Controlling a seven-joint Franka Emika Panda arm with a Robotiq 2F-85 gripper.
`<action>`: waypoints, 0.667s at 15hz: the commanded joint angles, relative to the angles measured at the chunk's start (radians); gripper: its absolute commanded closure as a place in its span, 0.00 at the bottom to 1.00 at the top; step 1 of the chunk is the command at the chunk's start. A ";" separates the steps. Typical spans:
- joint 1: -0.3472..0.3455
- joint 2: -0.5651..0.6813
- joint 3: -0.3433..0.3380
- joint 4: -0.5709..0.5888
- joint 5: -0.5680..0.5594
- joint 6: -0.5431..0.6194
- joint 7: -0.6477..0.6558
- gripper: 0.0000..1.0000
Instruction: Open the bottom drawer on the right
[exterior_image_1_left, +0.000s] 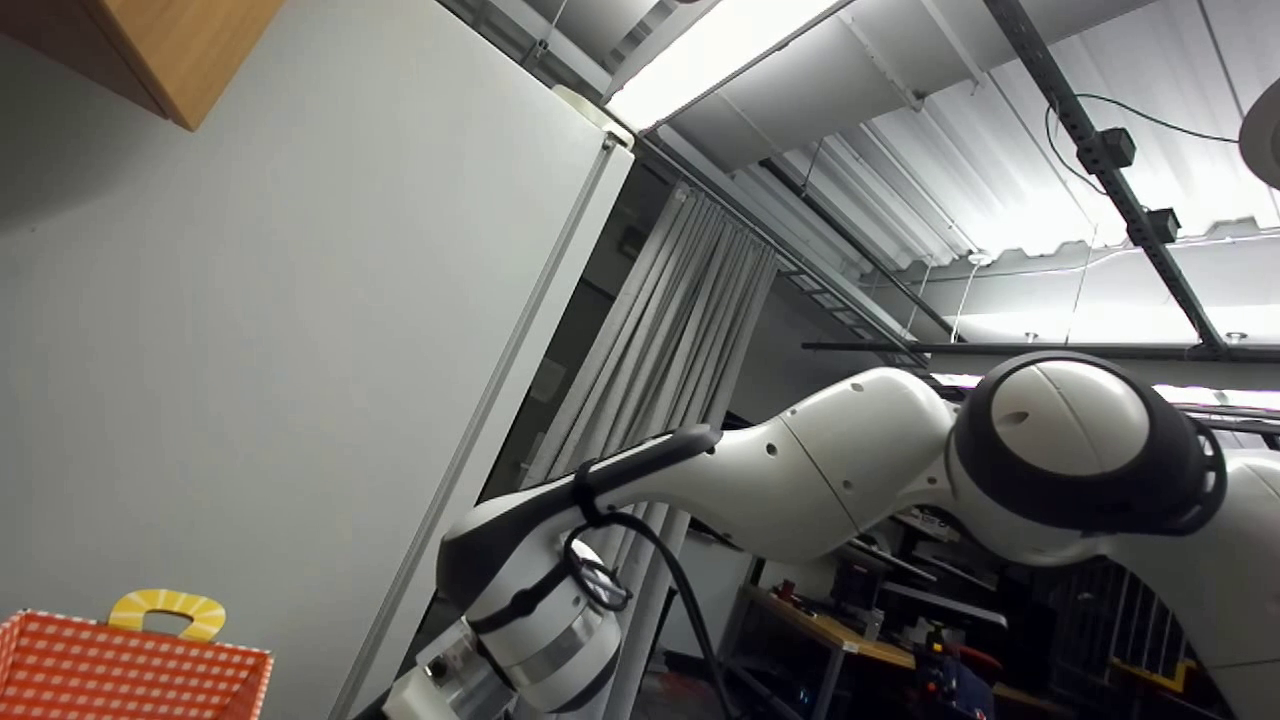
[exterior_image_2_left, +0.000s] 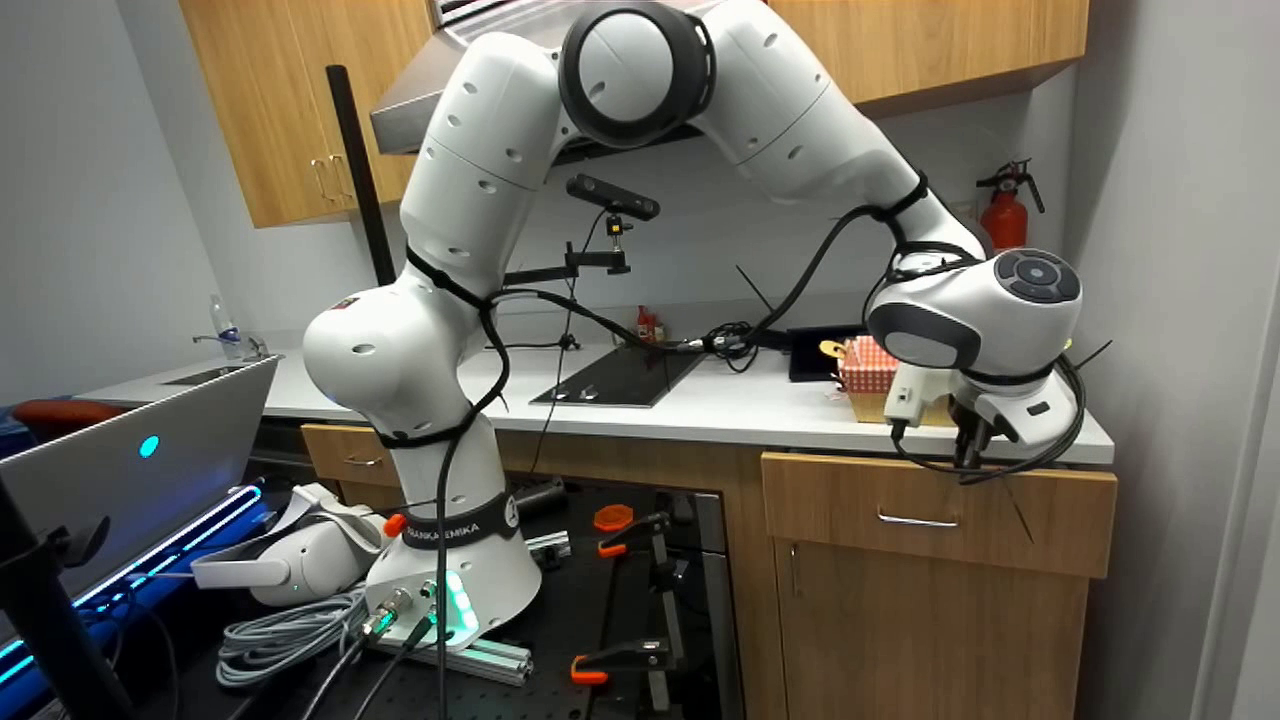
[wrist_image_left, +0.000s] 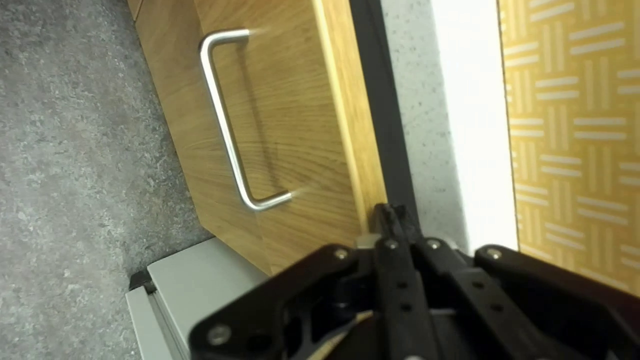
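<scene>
Wrist view shows the gripper (wrist_image_left: 393, 209), fingertips together, at the top edge of the drawer (wrist_image_left: 305, 120); contact is unclear.

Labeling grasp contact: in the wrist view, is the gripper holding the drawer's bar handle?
No, the gripper is at the top edge of the wooden drawer front, clear of its metal bar handle.

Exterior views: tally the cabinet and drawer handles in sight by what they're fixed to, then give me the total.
Upper cupboard handles: 2
Drawer handles: 2
Lower door handle: 1
Total: 5
</scene>
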 joint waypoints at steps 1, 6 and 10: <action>0.012 0.002 0.001 0.020 0.041 -0.018 0.005 1.00; 0.012 0.006 0.008 -0.003 0.058 -0.005 -0.025 1.00; 0.024 0.005 -0.018 -0.027 0.022 -0.011 -0.019 1.00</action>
